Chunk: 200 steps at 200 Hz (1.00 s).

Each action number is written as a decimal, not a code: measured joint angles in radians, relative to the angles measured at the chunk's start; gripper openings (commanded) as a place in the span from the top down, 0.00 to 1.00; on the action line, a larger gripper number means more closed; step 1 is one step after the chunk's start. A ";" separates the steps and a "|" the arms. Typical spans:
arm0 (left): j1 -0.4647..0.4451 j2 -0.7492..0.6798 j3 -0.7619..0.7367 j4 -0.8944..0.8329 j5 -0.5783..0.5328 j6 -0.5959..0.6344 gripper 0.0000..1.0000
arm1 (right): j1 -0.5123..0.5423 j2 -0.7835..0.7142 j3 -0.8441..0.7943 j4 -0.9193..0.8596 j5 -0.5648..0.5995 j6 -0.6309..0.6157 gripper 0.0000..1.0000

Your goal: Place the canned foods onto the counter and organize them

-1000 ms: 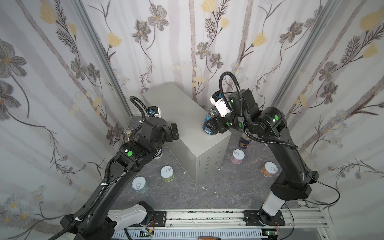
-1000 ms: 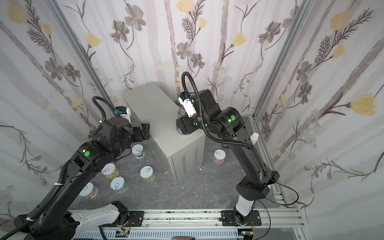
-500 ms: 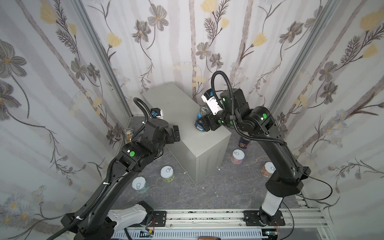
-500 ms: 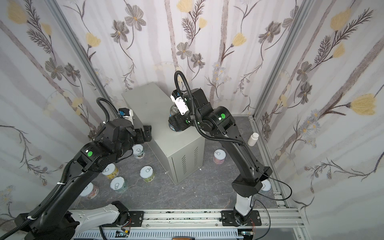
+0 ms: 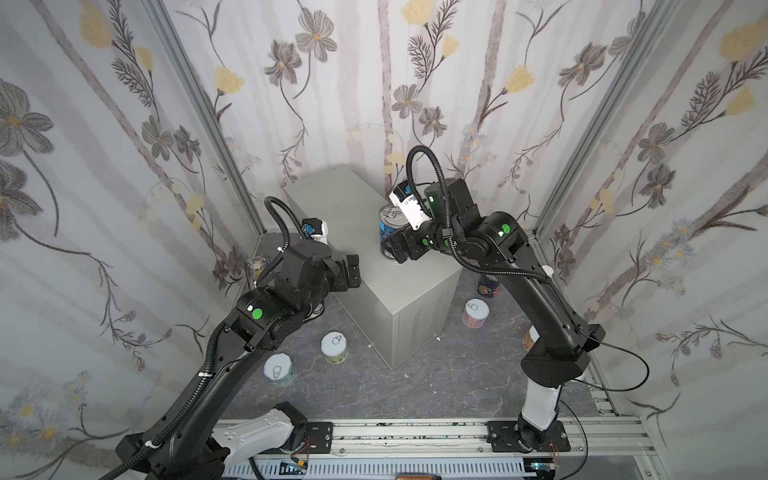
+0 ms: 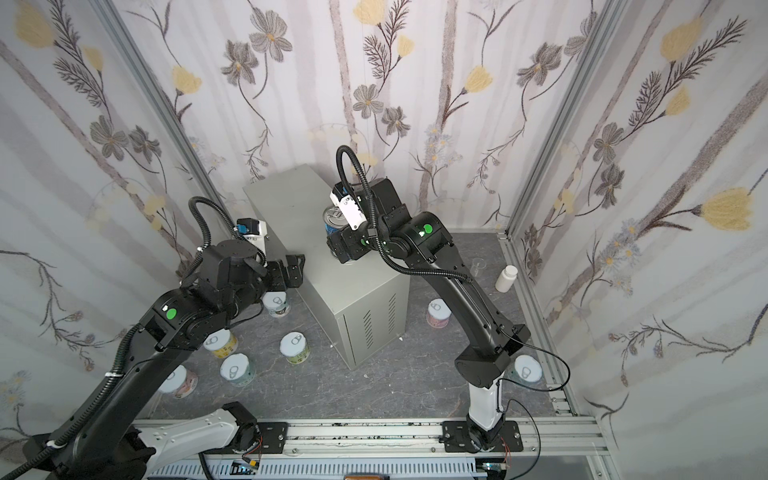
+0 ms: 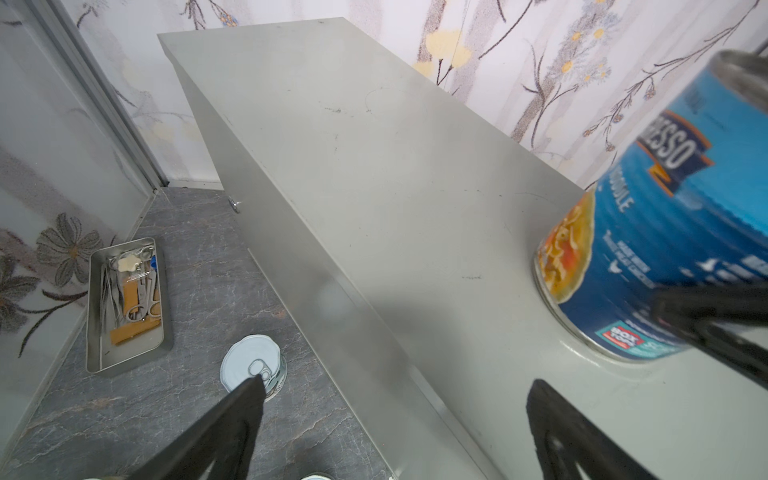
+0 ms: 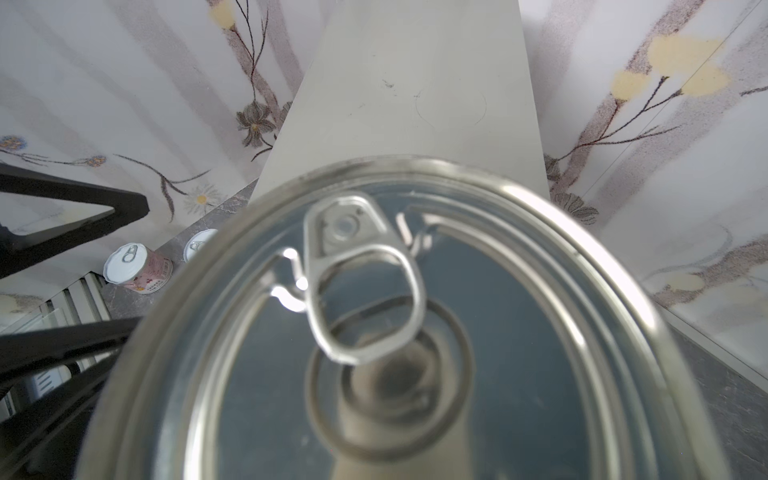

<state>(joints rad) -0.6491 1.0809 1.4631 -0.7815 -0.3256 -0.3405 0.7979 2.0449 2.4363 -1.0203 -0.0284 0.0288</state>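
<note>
In both top views, one tall blue can (image 5: 390,224) stands on the counter (image 5: 332,199) with the right gripper (image 5: 390,248) around it. The short cans (image 6: 295,347) stand on the floor (image 6: 415,386), not yet placed.

Left wrist view: the left gripper (image 7: 397,384) is wide and empty.

Right wrist view: the can's lid (image 8: 415,332) fills the frame, and the right gripper is open, not clamping it.

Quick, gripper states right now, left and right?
Left gripper: open, empty.
Right gripper: around the tall blue can standing on the counter; open, not clamping it.
</note>
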 measured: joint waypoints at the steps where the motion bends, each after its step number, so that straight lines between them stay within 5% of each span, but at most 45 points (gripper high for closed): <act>1: 0.000 0.000 0.000 0.000 0.000 0.000 0.00 | 0.000 0.002 0.000 0.003 0.000 0.001 0.11; 64: 0.000 -0.037 -0.039 0.000 0.010 0.024 0.00 | 0.000 0.111 0.004 0.235 -0.024 0.024 0.07; 103: 0.000 -0.042 -0.051 0.016 0.016 0.052 0.00 | -0.014 0.140 0.000 0.208 -0.051 0.035 0.00; 200: 0.000 -0.053 -0.074 0.221 0.174 0.197 0.00 | -0.047 -0.075 -0.031 0.212 -0.080 0.022 0.00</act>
<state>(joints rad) -0.6491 1.0279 1.3888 -0.5602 -0.1513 -0.1436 0.7506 1.9701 2.4054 -0.8085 -0.1085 0.0509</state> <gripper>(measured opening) 0.997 0.996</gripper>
